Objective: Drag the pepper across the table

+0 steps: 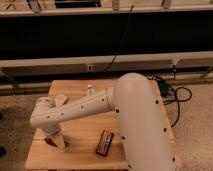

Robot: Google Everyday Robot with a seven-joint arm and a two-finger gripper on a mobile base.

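Note:
The table [85, 131] is a square pale wooden top. The pepper [49, 142] is a small dark red-brown thing near the table's front left; only its two ends show, because the gripper covers the middle. My white arm reaches from the right across the table and bends down at the left. My gripper [58, 141] points down onto the tabletop right at the pepper.
A black rectangular box with red markings [105, 142] lies near the table's front edge, to the right of the gripper. A small white object [90, 90] sits near the back edge. Cables [172, 95] lie on the floor to the right, and a dark wall runs behind.

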